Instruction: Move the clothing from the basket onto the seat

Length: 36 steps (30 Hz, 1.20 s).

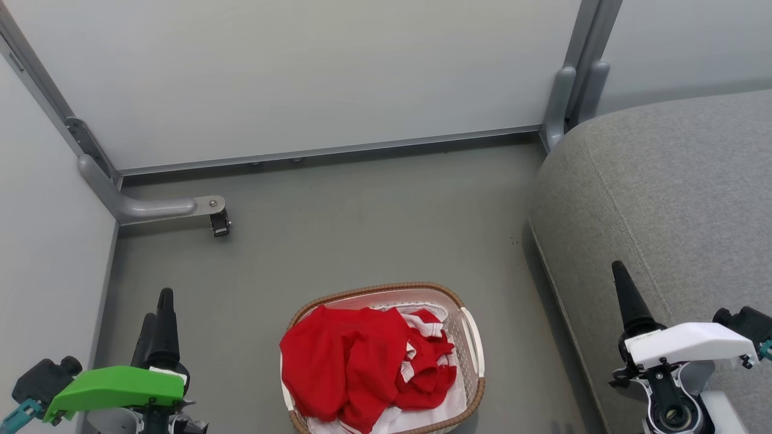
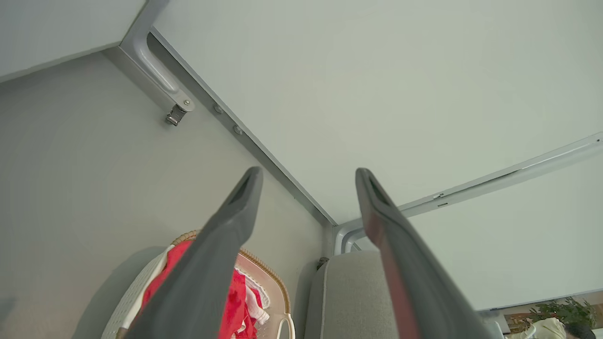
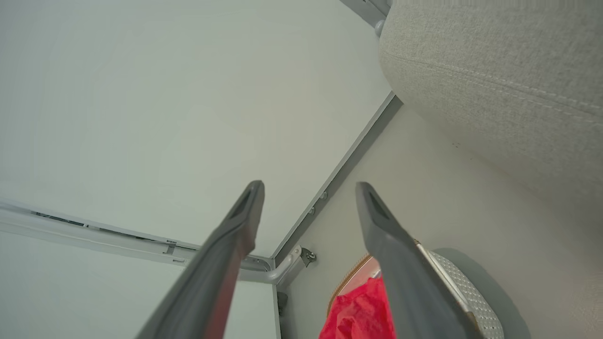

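Note:
The clothing (image 1: 356, 361) is a heap of bright red fabric with white striped trim, lying in the basket (image 1: 386, 288), an oval white one with a brown woven rim, on the floor at the bottom centre. The grey seat (image 1: 663, 193) rises just right of the basket. My left gripper (image 1: 157, 304) hangs open at the lower left, well left of the basket. Its fingers (image 2: 235, 212) are spread with nothing between them. My right gripper (image 1: 621, 277) is over the seat's front edge at the lower right. It is open too, and its fingers (image 3: 377, 221) are empty.
Pale partition walls (image 1: 301, 72) with grey frames close off the back and left. A grey frame foot with a small caster (image 1: 219, 223) juts onto the floor at the left. A white liner sheet (image 1: 434, 410) lies under the red fabric. A person (image 2: 556, 329) shows far off.

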{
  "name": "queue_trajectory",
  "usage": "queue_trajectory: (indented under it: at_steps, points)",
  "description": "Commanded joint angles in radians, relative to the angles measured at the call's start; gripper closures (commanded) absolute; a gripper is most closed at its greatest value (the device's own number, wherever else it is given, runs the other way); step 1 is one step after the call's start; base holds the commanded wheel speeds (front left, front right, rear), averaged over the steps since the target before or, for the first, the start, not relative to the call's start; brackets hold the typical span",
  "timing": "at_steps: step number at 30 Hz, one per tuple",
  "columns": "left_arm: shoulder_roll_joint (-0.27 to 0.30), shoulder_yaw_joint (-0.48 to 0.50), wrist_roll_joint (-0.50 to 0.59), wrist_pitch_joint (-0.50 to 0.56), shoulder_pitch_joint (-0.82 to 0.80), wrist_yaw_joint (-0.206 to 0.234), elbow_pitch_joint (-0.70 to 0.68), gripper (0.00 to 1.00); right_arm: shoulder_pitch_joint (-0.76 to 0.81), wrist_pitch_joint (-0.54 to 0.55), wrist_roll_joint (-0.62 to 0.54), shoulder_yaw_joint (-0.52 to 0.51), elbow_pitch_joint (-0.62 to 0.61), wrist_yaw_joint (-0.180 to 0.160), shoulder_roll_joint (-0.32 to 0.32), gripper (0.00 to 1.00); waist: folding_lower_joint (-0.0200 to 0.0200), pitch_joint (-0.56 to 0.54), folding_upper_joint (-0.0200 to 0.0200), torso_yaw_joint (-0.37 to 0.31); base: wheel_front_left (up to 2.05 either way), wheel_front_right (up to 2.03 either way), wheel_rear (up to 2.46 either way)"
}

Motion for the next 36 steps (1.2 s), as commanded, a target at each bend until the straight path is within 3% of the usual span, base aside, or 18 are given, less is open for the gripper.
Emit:
queue_trajectory:
  at_steps: [1,36]
  points:
    - [0.019,-0.003,0.052,-0.012,-0.025,0.001,-0.01,0.0,-0.031,-0.013,-0.048,0.005,-0.009,0.0,-0.011,0.0,0.0,0.0,0.0,0.0,0.0,0.0,0.0]
    - [0.069,-0.077,0.543,-0.122,0.004,0.004,0.032,0.0,-0.135,-0.124,-0.608,0.103,0.14,0.0,-0.039,0.0,0.0,0.0,0.0,0.007,0.0,0.0,0.0]
